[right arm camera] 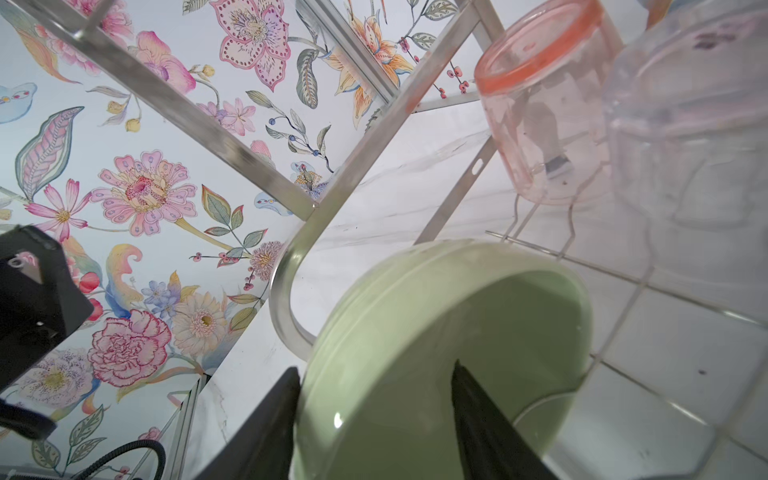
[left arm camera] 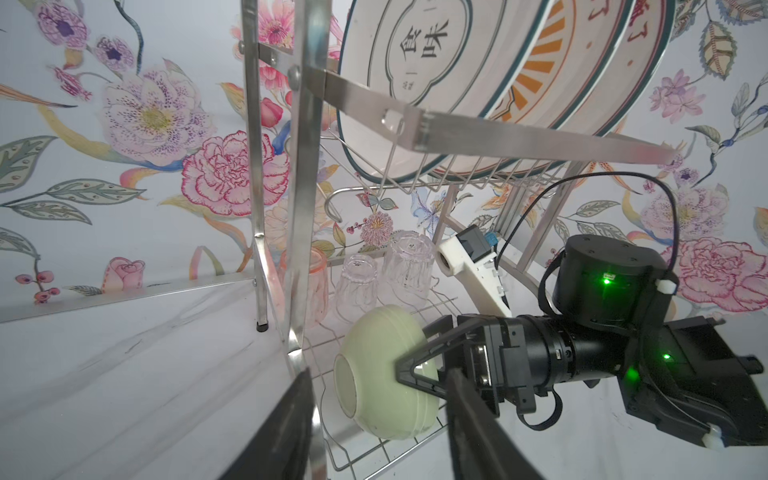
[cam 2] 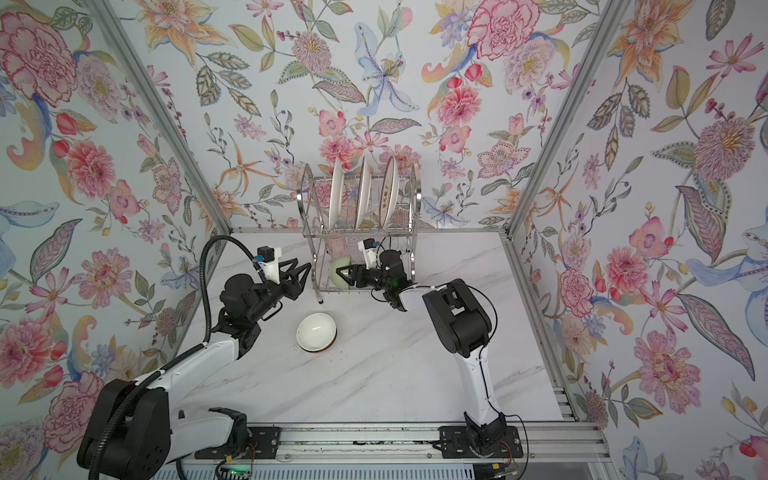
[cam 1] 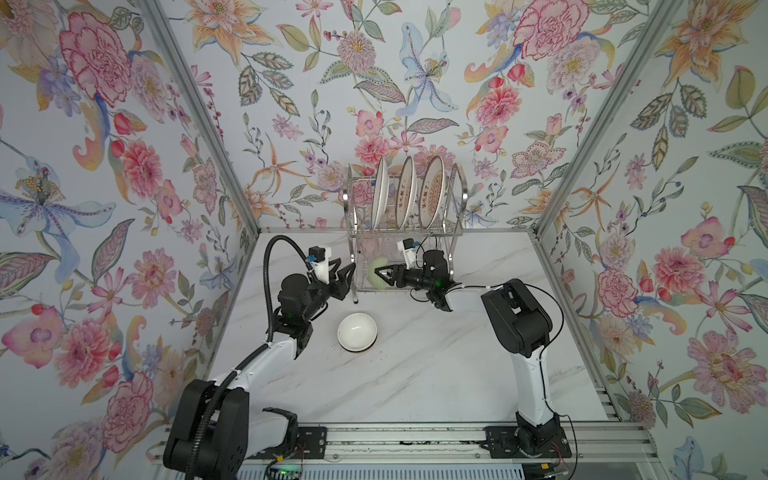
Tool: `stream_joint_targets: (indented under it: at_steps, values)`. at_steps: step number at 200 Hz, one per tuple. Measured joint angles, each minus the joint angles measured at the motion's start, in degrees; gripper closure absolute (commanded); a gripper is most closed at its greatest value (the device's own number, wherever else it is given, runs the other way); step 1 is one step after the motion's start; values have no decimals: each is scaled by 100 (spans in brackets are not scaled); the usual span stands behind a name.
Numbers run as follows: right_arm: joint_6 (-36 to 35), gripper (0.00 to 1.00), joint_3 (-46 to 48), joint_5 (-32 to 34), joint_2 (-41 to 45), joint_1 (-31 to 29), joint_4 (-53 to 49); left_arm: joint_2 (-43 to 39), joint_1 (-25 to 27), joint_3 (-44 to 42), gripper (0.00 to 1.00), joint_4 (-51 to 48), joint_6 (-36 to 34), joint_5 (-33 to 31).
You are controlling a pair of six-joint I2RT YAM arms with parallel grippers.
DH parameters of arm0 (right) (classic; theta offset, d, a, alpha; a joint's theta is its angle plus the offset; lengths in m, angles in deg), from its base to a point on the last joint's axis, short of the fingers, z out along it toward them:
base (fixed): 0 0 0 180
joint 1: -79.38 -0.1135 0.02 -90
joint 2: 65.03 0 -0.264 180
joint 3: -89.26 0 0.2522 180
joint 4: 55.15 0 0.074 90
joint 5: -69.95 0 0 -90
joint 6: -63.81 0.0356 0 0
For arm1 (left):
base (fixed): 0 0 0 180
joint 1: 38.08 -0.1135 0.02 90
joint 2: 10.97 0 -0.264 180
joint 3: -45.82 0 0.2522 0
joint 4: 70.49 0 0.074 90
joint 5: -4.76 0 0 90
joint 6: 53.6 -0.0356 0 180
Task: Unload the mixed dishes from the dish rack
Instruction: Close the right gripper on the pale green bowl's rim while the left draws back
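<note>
A: Where's the right gripper [right arm camera: 376,370]?
B: Half open, not yet pinching, astride the rim of a pale green round bowl [right arm camera: 415,299] tipped sideways in the silver wire dish rack's [cam 1: 457,195] lower tier. The rim is probably its only hold.
A: Beyond it?
B: Left gripper [cam 1: 349,280] open, empty, beside the rack. One pink cup [left arm camera: 307,282], two clear cups [left arm camera: 353,282], three white plates [cam 1: 380,195] above. One white-lined bowl [cam 1: 357,332] on the marble table [cam 1: 436,374].
</note>
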Motion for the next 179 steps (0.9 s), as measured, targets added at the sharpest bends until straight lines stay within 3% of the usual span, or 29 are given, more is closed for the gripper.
stream_joint_targets:
  at_steps: [48,107,179]
  values:
    - [79,45,-240,-83,-92,-35,-28,-778,-28,0,3,-1027,-761,-92]
    - [153,51,-282,-219,-192,-44,-81,-1325,-205,-81,2,-2013,-1582,28]
    - [337,61,-321,-393,-245,-74,-72,-1705,-750,-245,1,-2522,-2024,350]
